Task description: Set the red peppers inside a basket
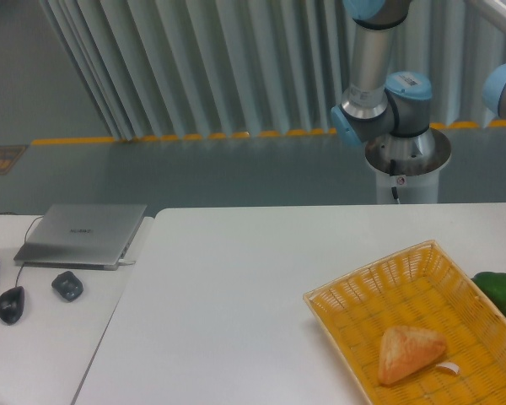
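One yellow-orange woven basket (354,295) on white table (236,295), holding one tan bread piece (409,353); one green pepper (499,291) beside basket. Gripper out of frame, state unknown.

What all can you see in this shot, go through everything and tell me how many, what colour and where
basket: one, yellow-orange, right front of the white table
bread piece: one, tan, inside the basket
green pepper: one, green, on the table just right of the basket
laptop: one, silver, closed, side table at left
mouse: one, black, in front of the laptop
small dark object: one, near the mouse
red pepper: none visible
robot arm: one, silver and light blue, behind the table; pincer out of frame
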Controlling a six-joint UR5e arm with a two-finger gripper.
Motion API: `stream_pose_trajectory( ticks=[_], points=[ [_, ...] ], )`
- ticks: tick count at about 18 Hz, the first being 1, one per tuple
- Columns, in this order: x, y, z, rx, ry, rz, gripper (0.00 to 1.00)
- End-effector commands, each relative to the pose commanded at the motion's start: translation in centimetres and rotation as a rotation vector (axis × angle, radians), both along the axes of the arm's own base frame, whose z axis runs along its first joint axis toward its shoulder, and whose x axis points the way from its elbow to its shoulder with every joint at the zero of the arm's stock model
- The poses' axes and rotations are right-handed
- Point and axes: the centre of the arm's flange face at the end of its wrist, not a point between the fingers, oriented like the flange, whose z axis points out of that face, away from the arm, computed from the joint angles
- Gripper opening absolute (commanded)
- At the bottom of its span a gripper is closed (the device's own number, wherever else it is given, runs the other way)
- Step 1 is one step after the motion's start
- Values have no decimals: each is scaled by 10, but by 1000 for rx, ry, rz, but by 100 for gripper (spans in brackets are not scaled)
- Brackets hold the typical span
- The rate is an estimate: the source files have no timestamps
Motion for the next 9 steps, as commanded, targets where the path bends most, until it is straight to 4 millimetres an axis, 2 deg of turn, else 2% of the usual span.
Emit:
stream_pose_trajectory(
  ticks=[6,9],
  points=[
    [5,1,3,3,3,-6,100],
    [9,-2,-3,-3,0,-5,100]
  ],
)
